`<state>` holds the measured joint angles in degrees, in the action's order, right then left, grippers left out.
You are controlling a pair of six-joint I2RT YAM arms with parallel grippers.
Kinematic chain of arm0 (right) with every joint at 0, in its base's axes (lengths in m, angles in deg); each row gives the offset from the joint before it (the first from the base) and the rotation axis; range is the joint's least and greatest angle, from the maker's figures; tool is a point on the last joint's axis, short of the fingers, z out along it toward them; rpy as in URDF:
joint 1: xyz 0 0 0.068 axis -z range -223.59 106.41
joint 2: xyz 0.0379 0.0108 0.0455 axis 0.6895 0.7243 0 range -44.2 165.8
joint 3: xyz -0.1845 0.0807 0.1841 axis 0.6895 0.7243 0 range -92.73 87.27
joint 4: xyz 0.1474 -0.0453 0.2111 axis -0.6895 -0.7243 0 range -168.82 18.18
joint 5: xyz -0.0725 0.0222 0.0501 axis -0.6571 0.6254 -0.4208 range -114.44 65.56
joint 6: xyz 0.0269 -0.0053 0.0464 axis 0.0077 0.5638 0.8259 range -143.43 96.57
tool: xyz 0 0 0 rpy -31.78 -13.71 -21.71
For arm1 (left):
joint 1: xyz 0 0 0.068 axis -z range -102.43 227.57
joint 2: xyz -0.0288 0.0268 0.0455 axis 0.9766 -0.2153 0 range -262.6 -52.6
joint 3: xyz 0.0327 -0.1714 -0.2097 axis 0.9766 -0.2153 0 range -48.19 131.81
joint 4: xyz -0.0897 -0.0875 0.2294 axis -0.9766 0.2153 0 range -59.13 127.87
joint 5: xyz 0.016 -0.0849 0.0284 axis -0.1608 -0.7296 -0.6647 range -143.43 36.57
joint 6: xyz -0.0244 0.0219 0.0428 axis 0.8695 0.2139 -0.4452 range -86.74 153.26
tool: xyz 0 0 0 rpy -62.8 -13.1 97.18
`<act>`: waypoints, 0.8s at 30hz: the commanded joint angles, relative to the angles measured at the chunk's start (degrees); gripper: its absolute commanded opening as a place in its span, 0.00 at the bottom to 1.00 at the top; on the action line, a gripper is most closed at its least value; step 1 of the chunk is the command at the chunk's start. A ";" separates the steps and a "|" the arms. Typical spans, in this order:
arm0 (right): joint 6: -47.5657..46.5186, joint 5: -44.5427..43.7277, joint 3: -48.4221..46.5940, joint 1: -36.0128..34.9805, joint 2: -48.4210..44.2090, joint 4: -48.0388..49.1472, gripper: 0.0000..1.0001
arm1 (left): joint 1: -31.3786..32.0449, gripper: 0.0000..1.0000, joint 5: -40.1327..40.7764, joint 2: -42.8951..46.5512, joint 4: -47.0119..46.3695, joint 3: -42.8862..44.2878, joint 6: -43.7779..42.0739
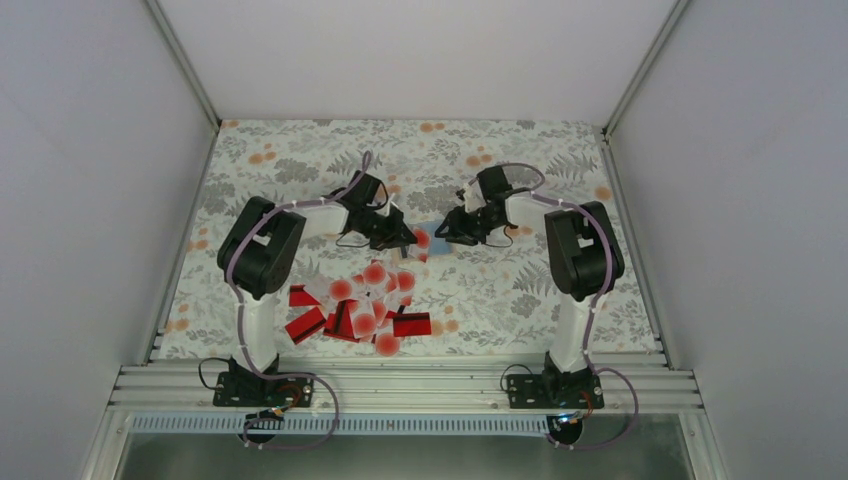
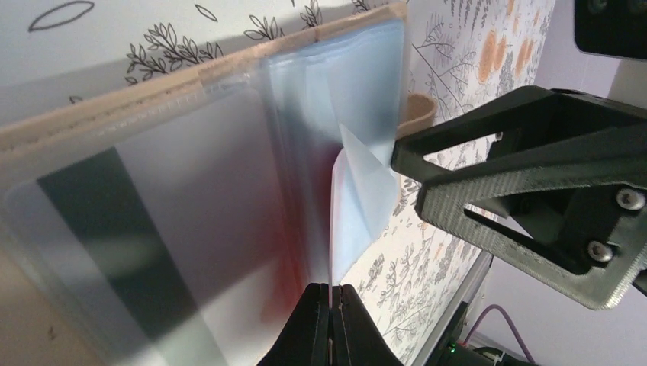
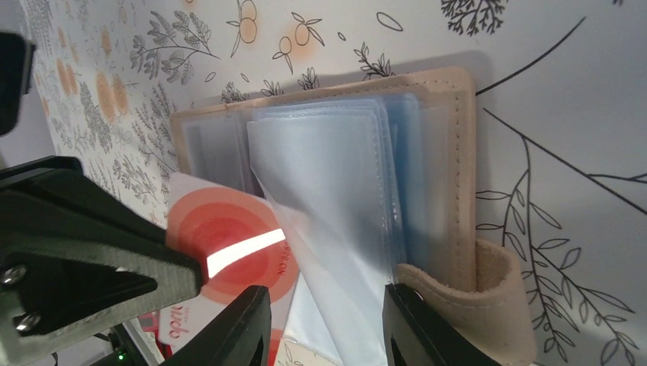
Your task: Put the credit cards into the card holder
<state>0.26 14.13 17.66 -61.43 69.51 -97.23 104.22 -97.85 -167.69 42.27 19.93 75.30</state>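
Converging left pincer [image 1: 410, 240], card [image 3: 221, 229], right pincer [image 1: 447, 232]

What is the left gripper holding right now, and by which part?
A white, red-dotted credit card, pinched at its edge in the left gripper, over the card holder.

- A robot test booth in a lab: plain white walls [image 1: 90, 180] close in the table [image 1: 520, 295] on three sides.
- Aluminium rails [image 1: 410, 386] at the near edge carry two bolted arms [image 1: 262, 255] with loose cables [image 1: 325, 412].
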 commanded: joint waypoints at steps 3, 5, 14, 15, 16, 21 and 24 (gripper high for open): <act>-1.25 -4.22 3.66 1.32 1.54 -3.29 0.38 | 0.22 0.02 -0.55 -2.88 -6.33 -0.63 2.54; -1.27 -4.04 3.97 1.34 1.60 -3.18 0.38 | 0.23 0.02 -0.35 -3.03 -7.92 -0.67 2.95; -1.61 -3.15 5.00 2.09 1.31 -3.13 0.38 | 0.32 0.02 0.30 -4.02 -14.03 -2.53 5.86; -1.59 -2.92 5.15 2.23 1.27 -3.09 0.38 | 0.33 0.02 0.26 -4.19 -14.31 -2.55 6.00; -1.56 -2.81 5.28 2.33 1.24 -3.07 0.38 | 0.33 0.02 0.37 -4.32 -14.70 -2.54 6.22; -1.79 -3.10 5.10 2.96 0.74 -3.22 0.39 | 0.58 0.02 0.68 -4.66 -17.83 -3.45 7.81; -1.87 -3.50 5.30 3.36 0.12 -3.23 0.39 | 0.74 0.02 0.87 -5.05 -18.71 -3.74 8.39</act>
<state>-0.88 18.89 20.46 -59.77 69.27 -95.65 104.49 -98.05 -170.82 26.49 17.09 82.21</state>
